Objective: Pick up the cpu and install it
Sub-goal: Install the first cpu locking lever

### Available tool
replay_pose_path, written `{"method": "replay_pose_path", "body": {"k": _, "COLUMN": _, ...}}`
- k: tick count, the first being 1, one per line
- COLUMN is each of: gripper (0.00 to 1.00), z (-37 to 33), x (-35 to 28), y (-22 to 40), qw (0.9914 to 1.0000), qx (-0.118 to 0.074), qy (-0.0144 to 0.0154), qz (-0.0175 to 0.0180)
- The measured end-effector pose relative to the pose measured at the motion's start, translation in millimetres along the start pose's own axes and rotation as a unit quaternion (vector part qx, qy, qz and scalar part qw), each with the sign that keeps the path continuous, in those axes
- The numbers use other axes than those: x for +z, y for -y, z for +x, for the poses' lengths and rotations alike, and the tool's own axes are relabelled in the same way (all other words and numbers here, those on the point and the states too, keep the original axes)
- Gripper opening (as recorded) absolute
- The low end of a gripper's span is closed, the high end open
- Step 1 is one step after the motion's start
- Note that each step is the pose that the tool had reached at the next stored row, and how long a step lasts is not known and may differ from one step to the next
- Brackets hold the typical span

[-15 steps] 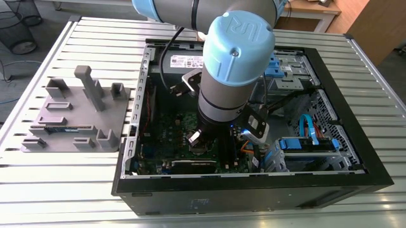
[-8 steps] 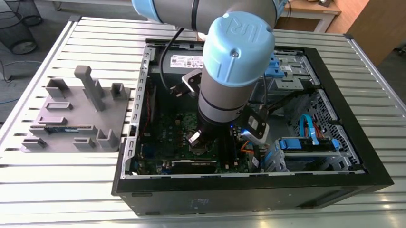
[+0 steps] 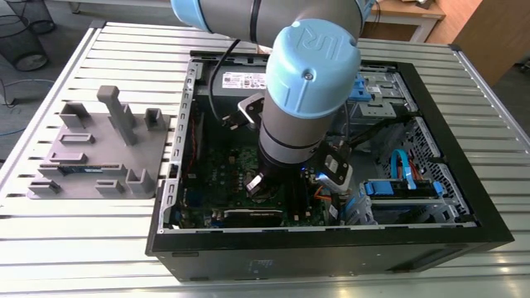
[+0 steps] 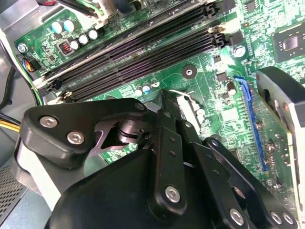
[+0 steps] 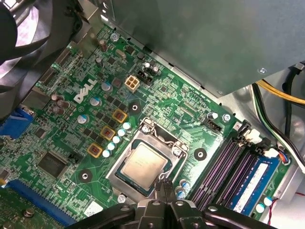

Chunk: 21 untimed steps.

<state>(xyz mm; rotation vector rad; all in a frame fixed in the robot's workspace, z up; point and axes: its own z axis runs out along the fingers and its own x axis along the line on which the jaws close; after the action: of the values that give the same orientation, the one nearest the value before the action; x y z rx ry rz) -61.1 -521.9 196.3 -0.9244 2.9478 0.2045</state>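
The arm [image 3: 290,118] points straight down, its gripper [image 5: 166,187] pinched together.

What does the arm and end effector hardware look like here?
The arm has silvery-grey tube sections and light-blue joint caps; the near cap bears an embossed logo and a centre screw. A black cable runs beside it. The end effector is matte black: flat plate linkages pinned with silver screws, tapering to narrow fingertips.

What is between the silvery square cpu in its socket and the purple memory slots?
In the first wrist view, between the silvery square cpu and purple memory slots: bare green board with a round mounting hole.
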Motion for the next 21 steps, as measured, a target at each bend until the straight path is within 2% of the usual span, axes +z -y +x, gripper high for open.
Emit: {"method": "replay_pose_path", "body": {"k": 21, "gripper": 0.11, "z": -1.7, "x": 3.9, "y": 8.5, "qw": 1.00000, "qx": 0.000, "qy": 0.0000, "qz": 0.0000}}
